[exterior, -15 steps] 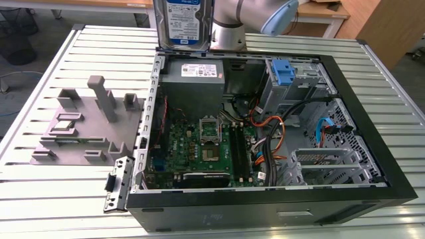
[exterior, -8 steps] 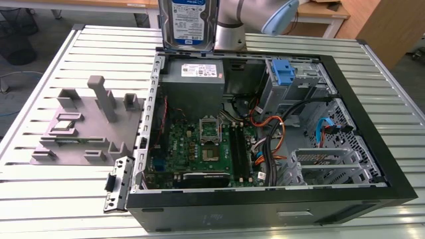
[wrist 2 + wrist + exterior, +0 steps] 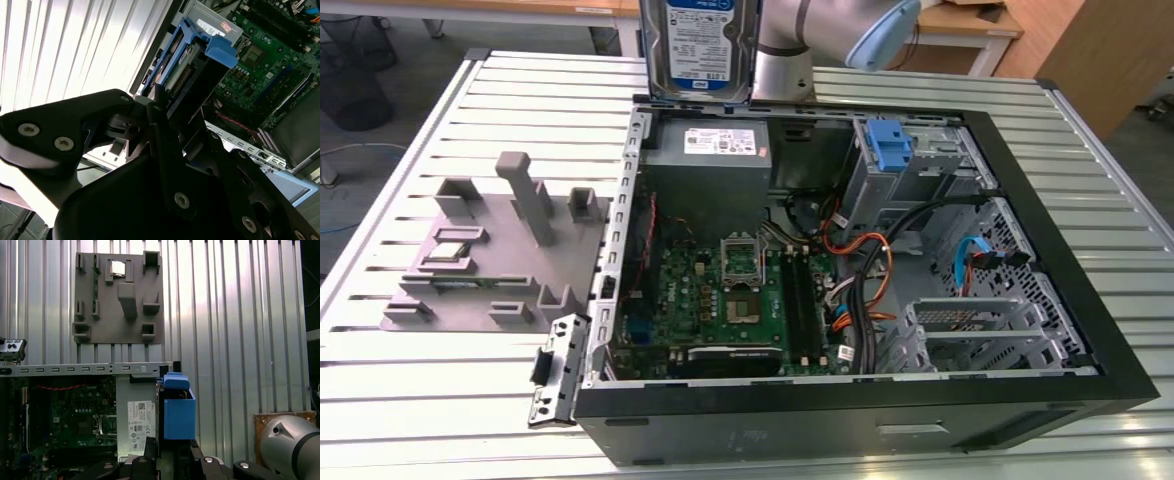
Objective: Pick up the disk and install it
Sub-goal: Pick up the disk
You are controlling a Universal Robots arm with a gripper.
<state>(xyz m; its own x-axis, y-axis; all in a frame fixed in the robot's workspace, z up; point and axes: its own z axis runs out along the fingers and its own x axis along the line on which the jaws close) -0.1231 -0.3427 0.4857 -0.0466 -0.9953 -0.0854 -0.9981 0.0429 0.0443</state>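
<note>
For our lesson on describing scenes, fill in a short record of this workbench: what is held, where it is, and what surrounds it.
Held: disk, upright, gripped by the claw
Disk place: in the air, by the power box end of the case
Case: open, lying on the slatted table
Inside: green circuit board, cables
Beside case: grey holder block, at the exterior view's left

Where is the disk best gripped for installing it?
Pinch the disk across its two flat faces at the end opposite the blue tab, coming in from that end, as the gripper does now. It is thin with broad parallel faces, and this probably leaves the blue rails free.
</note>
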